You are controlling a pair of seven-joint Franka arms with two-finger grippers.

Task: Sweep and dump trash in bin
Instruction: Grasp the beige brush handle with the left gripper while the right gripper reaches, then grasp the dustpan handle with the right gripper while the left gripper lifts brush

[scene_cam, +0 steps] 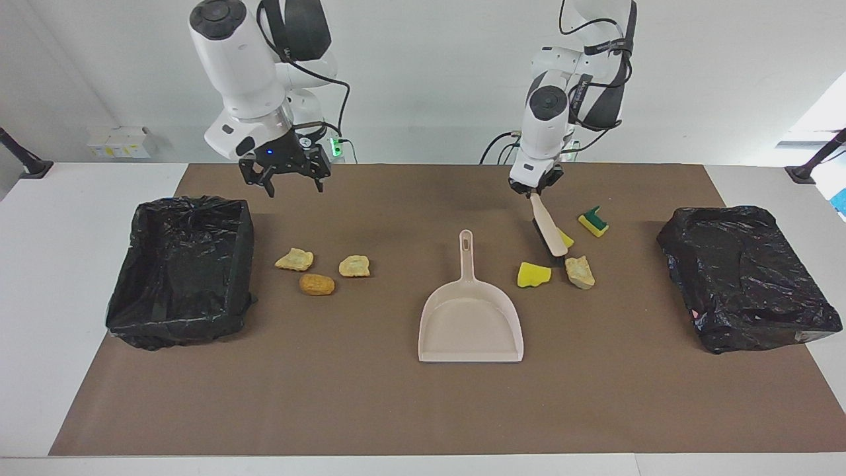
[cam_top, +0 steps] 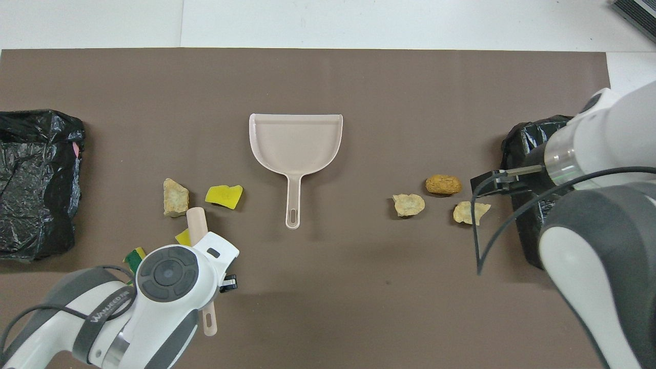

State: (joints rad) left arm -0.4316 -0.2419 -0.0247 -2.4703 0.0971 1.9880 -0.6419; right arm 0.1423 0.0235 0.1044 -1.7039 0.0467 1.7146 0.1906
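Brown mat [scene_cam: 396,410]: only facing view shows brush bristles [scene_cam: 546,242].

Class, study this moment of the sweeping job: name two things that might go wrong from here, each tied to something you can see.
1. The left gripper holds the brush among four scraps beside the dustpan's handle; a stroke may scatter them past the dustpan.
2. The dustpan's mouth faces away from the scraps, and the open right gripper isn't holding it, so it may slide.
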